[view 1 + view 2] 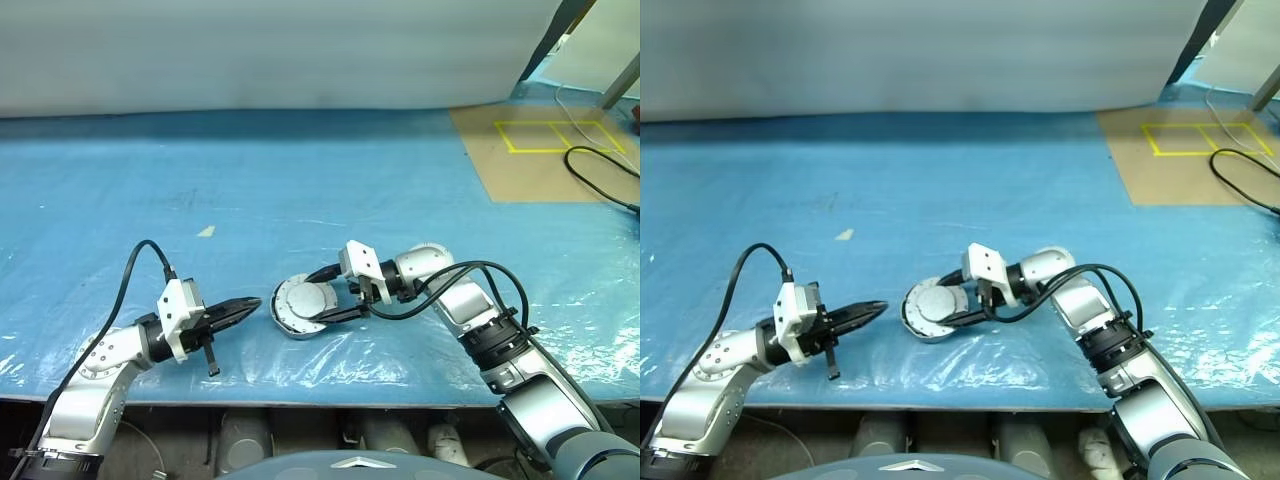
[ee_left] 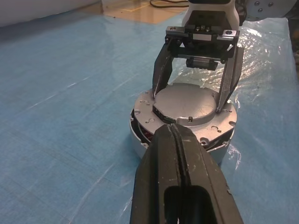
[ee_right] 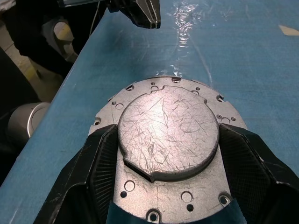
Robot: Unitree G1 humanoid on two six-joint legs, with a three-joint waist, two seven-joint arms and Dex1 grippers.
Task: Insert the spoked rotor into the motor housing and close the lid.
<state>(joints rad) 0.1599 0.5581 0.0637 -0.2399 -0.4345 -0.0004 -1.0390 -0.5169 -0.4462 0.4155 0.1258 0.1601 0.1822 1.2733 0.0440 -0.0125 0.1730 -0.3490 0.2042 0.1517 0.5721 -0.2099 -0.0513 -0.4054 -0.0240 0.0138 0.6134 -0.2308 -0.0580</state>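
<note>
motor housing (image 1: 290, 322): silver-grey, on blue table | lid (image 3: 168, 135): not fully closed, scratched

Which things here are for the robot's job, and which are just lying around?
For the job:
- motor housing, copper windings showing at its side
- lid, not fully seated on the housing
- right gripper, fingers either side of the lid's raised disc
- left gripper, shut, beside the housing

Just lying around:
- black cable
- yellow tape rectangles
- small pale scrap

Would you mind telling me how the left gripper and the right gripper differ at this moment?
The left gripper has its fingers pressed together, while the right gripper has its fingers spread apart. The left gripper's tips stop just short of the motor housing, whereas the right gripper's fingers straddle the raised disc of the lid that is not fully closed on that housing. Both are low over the blue table and point toward the housing.
</note>
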